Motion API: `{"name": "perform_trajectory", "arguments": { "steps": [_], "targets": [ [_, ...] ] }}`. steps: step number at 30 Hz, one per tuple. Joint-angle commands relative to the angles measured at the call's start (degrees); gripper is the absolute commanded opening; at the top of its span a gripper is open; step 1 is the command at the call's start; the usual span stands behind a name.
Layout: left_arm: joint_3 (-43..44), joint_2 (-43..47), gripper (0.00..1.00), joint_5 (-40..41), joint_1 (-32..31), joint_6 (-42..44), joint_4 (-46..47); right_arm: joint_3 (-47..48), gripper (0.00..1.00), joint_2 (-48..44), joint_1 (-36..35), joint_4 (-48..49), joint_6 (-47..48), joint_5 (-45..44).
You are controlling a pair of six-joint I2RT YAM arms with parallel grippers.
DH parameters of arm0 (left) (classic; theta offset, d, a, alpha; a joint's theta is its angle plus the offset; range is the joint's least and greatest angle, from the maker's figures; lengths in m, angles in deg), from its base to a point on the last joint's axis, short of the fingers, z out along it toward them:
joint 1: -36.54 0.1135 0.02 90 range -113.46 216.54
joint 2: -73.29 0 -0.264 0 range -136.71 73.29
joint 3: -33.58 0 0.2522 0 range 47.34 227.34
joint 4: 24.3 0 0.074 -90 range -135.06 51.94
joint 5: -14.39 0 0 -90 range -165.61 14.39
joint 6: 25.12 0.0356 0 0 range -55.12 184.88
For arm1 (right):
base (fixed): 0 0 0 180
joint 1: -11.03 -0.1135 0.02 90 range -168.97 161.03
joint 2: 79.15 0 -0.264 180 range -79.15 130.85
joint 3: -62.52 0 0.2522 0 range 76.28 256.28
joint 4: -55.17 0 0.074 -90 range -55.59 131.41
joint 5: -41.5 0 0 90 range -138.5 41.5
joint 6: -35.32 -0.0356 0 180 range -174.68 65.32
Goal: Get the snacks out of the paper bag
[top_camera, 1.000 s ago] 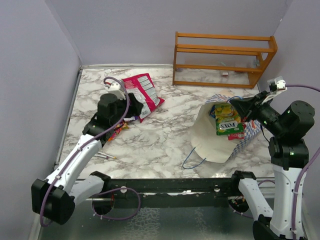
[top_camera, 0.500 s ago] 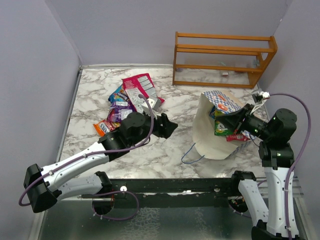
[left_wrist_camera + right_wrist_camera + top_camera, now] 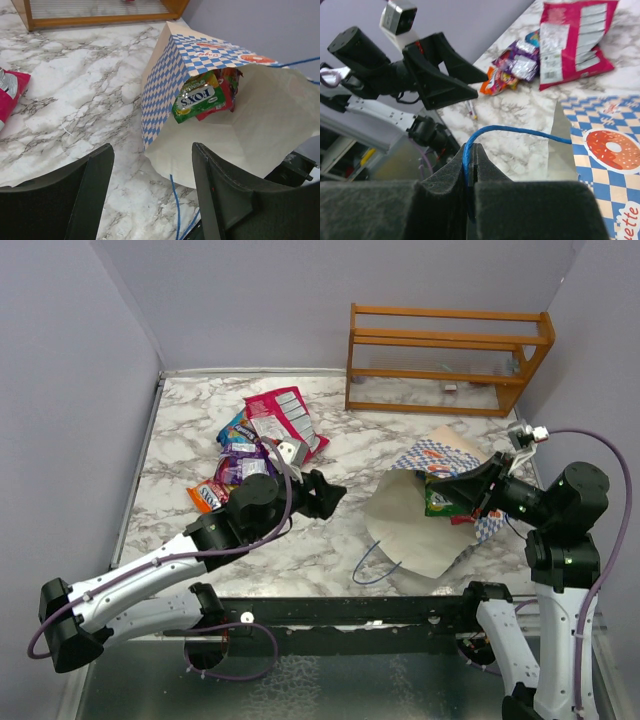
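The paper bag [image 3: 415,530] lies tipped on the marble with its cream mouth toward the left arm. Its chequered side [image 3: 162,85] faces up. Inside it sit a green packet [image 3: 200,98] and red ones behind it [image 3: 441,501]. My right gripper [image 3: 474,148] is shut on the bag's blue cord handle [image 3: 520,131] and holds it up above the bag [image 3: 440,483]. My left gripper [image 3: 152,147] is open and empty, just left of the bag's mouth [image 3: 335,494]. More snacks lie in a pile [image 3: 235,465] beside a red-pink packet [image 3: 285,418] at the back left.
An orange wooden rack [image 3: 445,355] stands at the back right. Thin pens [image 3: 471,108] lie near the table's front left edge. The second cord handle [image 3: 372,565] trails on the marble in front of the bag. Purple walls close in both sides.
My left arm has swung from the snack pile across to the bag's mouth. The right gripper has pulled the handle, and the bag has shifted a little, still with its mouth to the left.
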Motion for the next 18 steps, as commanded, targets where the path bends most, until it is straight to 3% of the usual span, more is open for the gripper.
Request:
{"name": "perform_trajectory", "arguments": {
  "steps": [1, 5, 9, 15, 18],
  "targets": [
    [-1.96, 3.06, 0.67, 1.05, -0.27, 0.07, -0.99, -2.31, 0.02, -1.70, -2.45, -6.22, 1.15, 7.17],
    [-4.00, 3.67, 0.68, -5.19, -0.34, -0.40, 2.07, -3.66, 0.02, -4.23, -3.39, -11.52, 5.23, 4.09],
    [-6.61, 1.92, 0.68, -8.52, -4.12, -1.17, 8.17, -5.03, 0.02, -3.71, -3.43, -2.19, -0.69, 2.55],
    [-6.39, -3.25, 0.68, 6.61, -23.08, 8.34, 15.93, -0.38, 0.02, -0.79, -3.43, -0.18, -0.73, 0.70],
    [-5.71, -9.58, 0.68, 11.09, -29.41, 16.00, 22.04, 0.92, 0.02, -0.68, -3.43, -0.85, -0.32, 0.24]
  ]
}}
